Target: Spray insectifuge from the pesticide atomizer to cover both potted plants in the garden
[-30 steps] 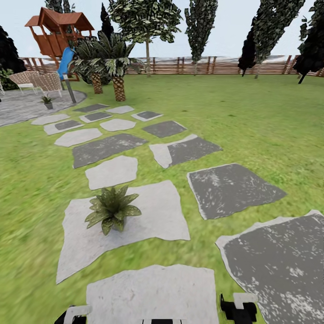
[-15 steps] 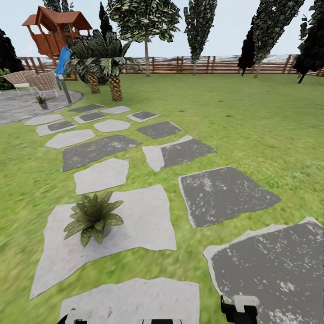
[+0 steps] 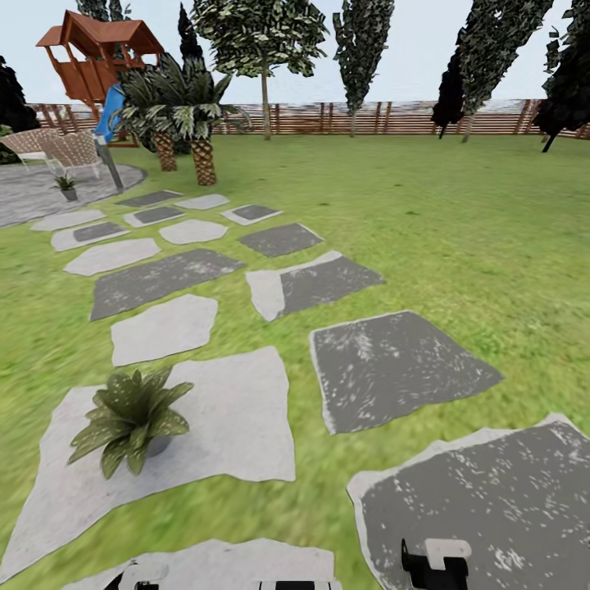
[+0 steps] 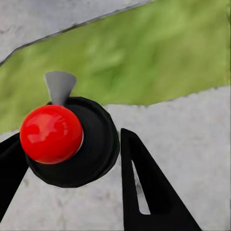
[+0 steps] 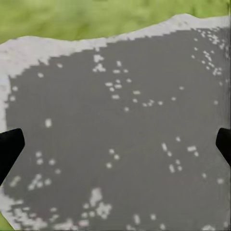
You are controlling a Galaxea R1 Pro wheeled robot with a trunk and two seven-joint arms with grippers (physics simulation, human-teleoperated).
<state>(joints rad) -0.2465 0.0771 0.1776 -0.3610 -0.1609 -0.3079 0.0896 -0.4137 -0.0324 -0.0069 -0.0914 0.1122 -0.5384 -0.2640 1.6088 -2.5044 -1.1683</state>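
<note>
Near potted plant: a low rosette of pointed, pale-speckled green leaves at about 8 o'clock in the head view, standing on a large pale stepping stone; its pot barely shows under the leaves.
Far potted plant: small, at about 10 o'clock, on the round grey gravel patio, near a grey post lamp and woven chairs.
Pesticide atomizer: in the left wrist view, seen end-on as a round black body with a red ball-like cap and a grey tab, sitting between the two dark fingers.
Left gripper: clenched around the atomizer, one finger pressed against its side and the other at the frame edge; pale stone and a strip of grass lie below it.
Right gripper: released and holding nothing, fingertips spread wide at the two edges of the right wrist view, above a dark grey, white-flecked stepping stone.
Path: grey and white stones run from 6 o'clock across the lawn toward 10 o'clock.
Background: palms at 11 o'clock, a wooden playhouse behind them, and a brown slatted fence across 12 o'clock.
</note>
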